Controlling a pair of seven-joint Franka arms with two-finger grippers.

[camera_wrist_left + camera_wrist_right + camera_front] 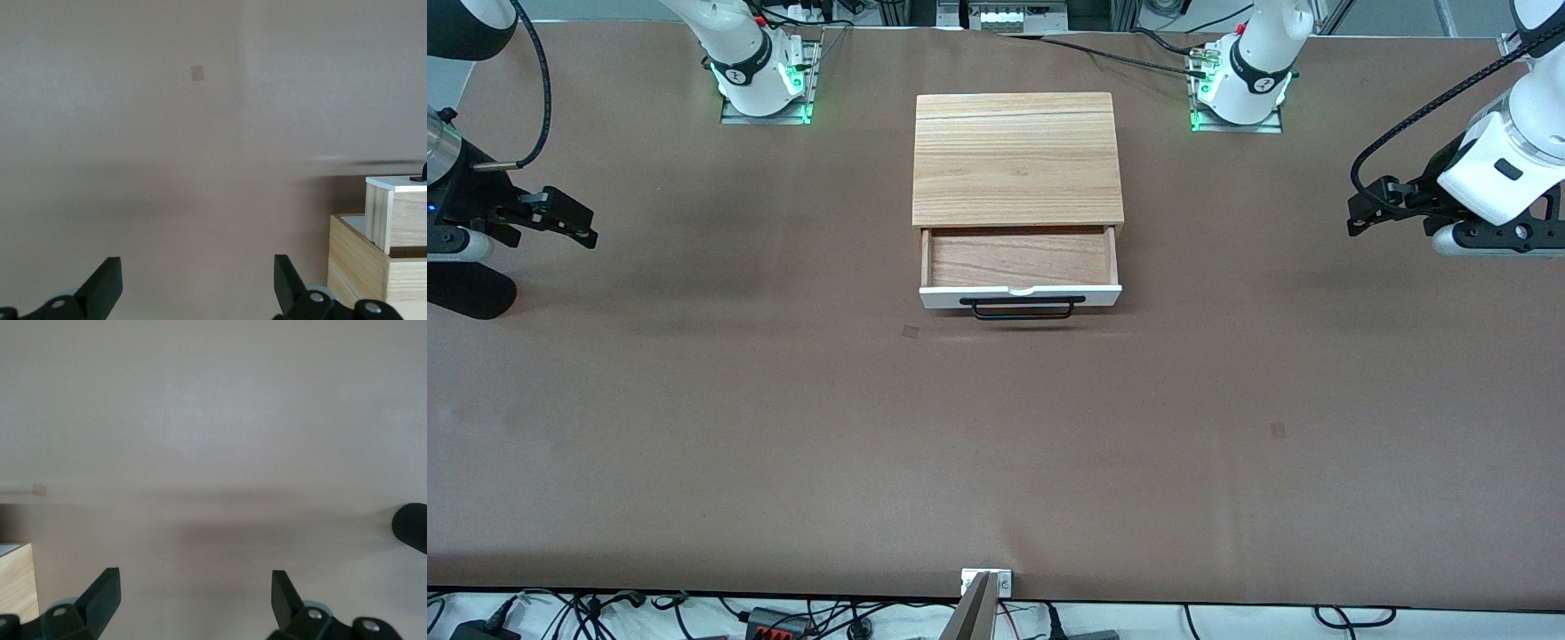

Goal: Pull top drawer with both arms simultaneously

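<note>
The top drawer (1020,267) is seen pulled out; both the left gripper (193,287) and the right gripper (193,603) are spread wide, holding nothing — the cabinet (15,587) is cut off in the right wrist view.

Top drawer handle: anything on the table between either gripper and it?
Nothing visible. The top drawer is pulled out, its black handle exposed. The left gripper and right gripper hang open at their ends of the table, with bare table between each and the cabinet.

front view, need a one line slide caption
Top drawer pulled open from the wood cabinet; left gripper and right gripper, both open, at the table's ends.
</note>
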